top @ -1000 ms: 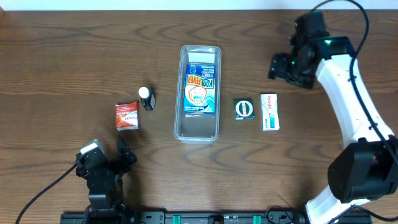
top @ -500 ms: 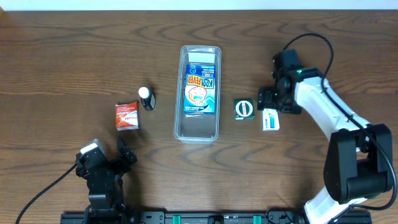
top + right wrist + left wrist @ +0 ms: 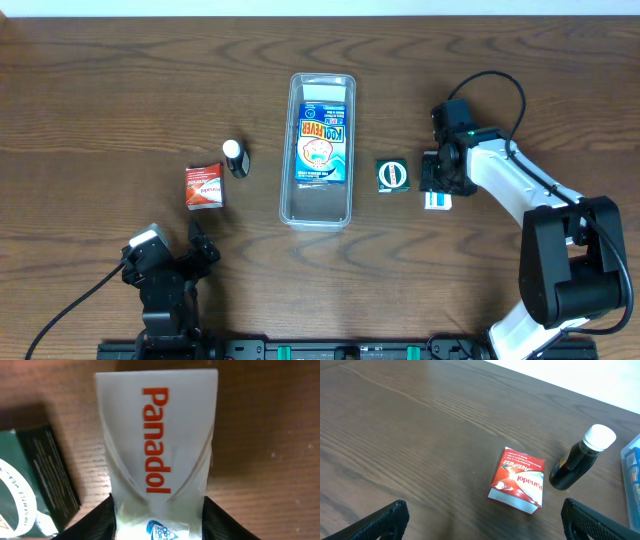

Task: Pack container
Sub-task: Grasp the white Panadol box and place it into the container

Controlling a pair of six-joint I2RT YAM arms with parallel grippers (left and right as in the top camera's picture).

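The clear container (image 3: 318,212) stands at the table's middle with a blue carton (image 3: 323,143) lying in it. My right gripper (image 3: 437,183) is down on the white Panadol box (image 3: 437,200), right of the container. In the right wrist view its gripper (image 3: 159,520) has both fingers pressed flush against the long sides of the box (image 3: 157,445), which lies on the wood. My left gripper (image 3: 203,243) is open and empty near the front left, and in its wrist view (image 3: 480,525) the fingers stand wide apart.
A dark green box (image 3: 393,175) lies between the container and the white box, close to my right fingers; it also shows in the right wrist view (image 3: 30,480). A red Panadol box (image 3: 204,186) and a small dark bottle (image 3: 235,158) sit left of the container.
My right arm has swung from the far right down and left onto the white Panadol box, and its fingers now sit against the box's sides. The left arm has not moved.
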